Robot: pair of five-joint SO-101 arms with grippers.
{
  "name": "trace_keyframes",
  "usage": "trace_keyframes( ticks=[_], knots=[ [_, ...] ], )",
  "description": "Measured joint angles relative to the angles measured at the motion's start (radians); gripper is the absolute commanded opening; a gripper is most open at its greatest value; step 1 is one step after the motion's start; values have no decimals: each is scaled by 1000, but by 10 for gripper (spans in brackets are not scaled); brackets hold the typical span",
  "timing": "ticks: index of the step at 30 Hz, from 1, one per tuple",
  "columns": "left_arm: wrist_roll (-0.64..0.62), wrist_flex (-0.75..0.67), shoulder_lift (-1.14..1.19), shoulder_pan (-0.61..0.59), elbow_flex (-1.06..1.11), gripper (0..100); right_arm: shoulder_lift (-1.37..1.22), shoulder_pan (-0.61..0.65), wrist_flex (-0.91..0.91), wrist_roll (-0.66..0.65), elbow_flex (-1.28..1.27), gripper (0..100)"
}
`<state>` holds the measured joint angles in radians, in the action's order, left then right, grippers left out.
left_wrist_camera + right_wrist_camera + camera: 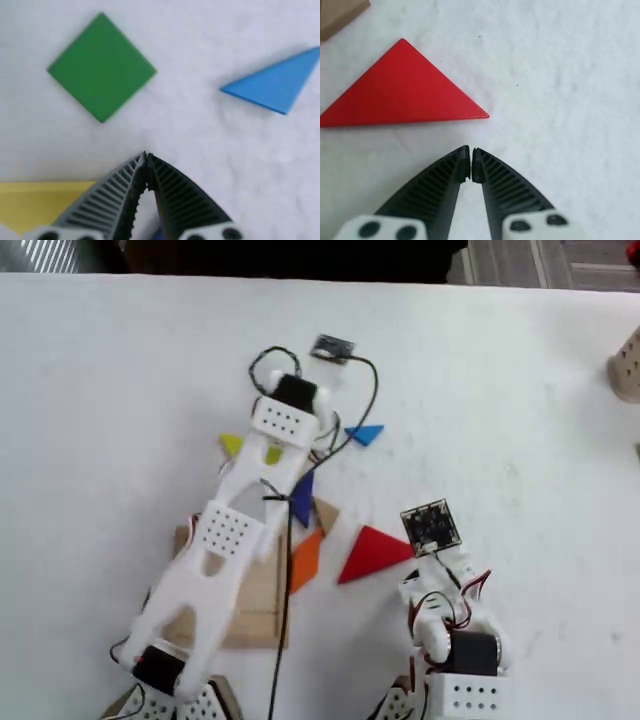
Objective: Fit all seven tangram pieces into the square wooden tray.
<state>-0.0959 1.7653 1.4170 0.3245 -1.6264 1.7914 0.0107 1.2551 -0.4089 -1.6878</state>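
Note:
Just beyond the tips of my shut left gripper lies a green square flat on the white table, a light blue triangle off to one side and a yellow piece beside the fingers. My right gripper is also shut and empty, a short way from the corner of the red triangle. From above, the wooden tray sits partly under the left arm. The orange piece, dark blue piece, tan piece and red triangle lie right of the tray.
A small circuit board with a black cable lies behind the left arm. Another black cable runs down across the tray. A perforated wooden object stands at the right edge. The table is white and bare at left and far right.

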Motion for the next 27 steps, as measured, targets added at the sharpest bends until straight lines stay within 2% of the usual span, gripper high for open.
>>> trace_keyframes(
  ticks=[9,13,16,21,27],
  knots=[
    [-55,21,-60,29,5,20,0,0,0,0,0,18],
    [-57,21,-129,28,97,21,0,0,0,0,0,18],
    [-58,21,-245,25,238,21,0,0,0,0,0,18],
    [-57,20,-506,17,598,22,0,0,0,0,0,18],
    [-46,-95,-784,-103,1039,21,0,0,0,0,0,18]
  ],
)
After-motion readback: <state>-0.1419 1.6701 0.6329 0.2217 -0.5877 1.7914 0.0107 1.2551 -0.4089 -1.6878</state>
